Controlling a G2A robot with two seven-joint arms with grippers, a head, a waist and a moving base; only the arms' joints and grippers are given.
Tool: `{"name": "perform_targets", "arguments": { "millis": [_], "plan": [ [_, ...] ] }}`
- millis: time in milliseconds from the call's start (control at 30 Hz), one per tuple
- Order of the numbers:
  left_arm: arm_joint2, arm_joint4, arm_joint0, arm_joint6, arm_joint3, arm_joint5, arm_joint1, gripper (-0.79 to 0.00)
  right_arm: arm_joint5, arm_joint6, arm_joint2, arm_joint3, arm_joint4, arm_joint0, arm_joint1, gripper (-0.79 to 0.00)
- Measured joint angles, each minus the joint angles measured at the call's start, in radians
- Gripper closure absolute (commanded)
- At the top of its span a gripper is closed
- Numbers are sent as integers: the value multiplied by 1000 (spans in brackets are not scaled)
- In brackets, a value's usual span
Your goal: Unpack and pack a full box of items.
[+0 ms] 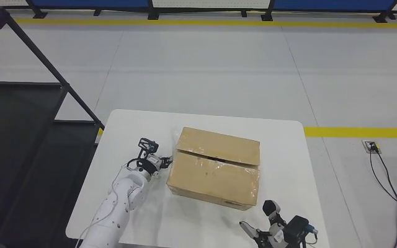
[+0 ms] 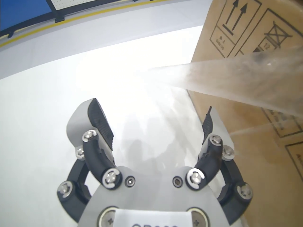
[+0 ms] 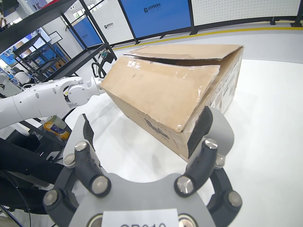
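A brown cardboard box (image 1: pixel 217 167) lies in the middle of the white table (image 1: pixel 124 130). Its top flaps are down, with a dark gap along the seam and clear tape wrinkled over them (image 3: pixel 170 88). My left gripper (image 1: pixel 155 155) sits close against the box's left end, open with nothing between its fingers (image 2: pixel 153 124). In the left wrist view a loose strip of clear tape (image 2: pixel 236 81) sticks out from the box's side (image 2: pixel 248 36). My right gripper (image 1: pixel 257 220) is by the table's front edge, near the box's front right corner, open and empty (image 3: pixel 144 131).
A black shelf rack (image 1: pixel 37 124) stands just left of the table. In the right wrist view, a yellow bottle (image 3: pixel 56 125) rests on a low shelf beyond the white left arm (image 3: pixel 47 98). Bare tabletop lies behind the box and along its right side.
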Motion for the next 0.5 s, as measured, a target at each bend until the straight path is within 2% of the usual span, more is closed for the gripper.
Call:
{"name": "perform_targets", "arguments": {
  "millis": [300, 500],
  "plan": [
    [62, -43, -95, 38, 142, 46, -44, -785, 5, -12, 18, -12, -3, -26, 3, -785],
    [53, -113, -112, 128, 199, 44, -58, -785, 2, -5, 22, -18, -6, -32, 5, -785]
  ]
}}
